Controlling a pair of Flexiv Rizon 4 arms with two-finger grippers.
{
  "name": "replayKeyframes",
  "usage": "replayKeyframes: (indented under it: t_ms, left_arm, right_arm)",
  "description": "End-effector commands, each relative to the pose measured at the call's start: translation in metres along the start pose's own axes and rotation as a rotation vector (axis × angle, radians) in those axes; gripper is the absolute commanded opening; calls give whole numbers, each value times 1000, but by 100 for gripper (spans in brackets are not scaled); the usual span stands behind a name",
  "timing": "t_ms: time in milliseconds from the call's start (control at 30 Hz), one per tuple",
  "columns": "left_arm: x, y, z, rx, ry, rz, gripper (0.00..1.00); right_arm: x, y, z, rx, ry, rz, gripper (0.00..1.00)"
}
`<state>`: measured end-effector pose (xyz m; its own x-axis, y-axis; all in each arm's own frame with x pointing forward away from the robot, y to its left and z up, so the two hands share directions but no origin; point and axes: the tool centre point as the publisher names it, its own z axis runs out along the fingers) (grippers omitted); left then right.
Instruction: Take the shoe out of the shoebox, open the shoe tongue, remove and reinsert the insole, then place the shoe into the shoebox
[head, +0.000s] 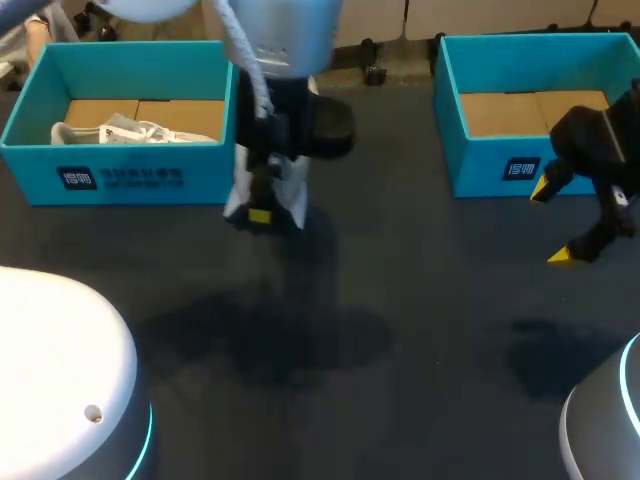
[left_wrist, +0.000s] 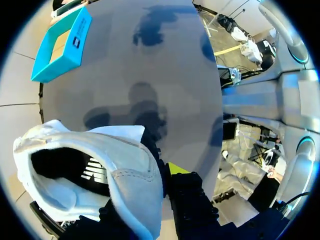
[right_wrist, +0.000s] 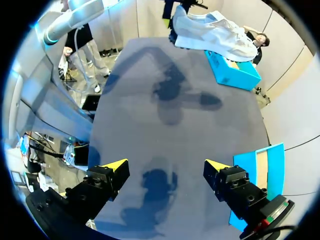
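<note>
The left gripper pinches the white shoe by its thin edge, up in the air beside the blue shoebox, the right gripper hangs wide open, and the shoe could slip and fall if that pinch loosens.

- White fabric sneaker; lifted clear of the table at about eleven o'clock; its opening is dark inside
- Turquoise open-topped cardboard shoebox at ten o'clock; upright; a second white laced sneaker lies inside against its near wall
- Matching turquoise shoebox at two o'clock; upright, its brown floor showing
</note>
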<state>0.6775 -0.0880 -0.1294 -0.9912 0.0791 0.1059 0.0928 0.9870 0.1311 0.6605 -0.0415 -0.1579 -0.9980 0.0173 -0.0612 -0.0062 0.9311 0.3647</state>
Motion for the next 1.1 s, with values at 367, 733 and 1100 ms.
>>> replayKeyframes:
  t_ms: [367,733,1100]
  left_arm:
    - [-42,132,17,58,-27,-14,0]
    - [-85,209,30,57,-30,-51,0]
    - [-146,274,42,46,5,-104,0]
  right_arm:
    - [-2,1,1,4,5,0,100]
    - [-2,1,1,4,5,0,100]
    - [-2,1,1,4,5,0,100]
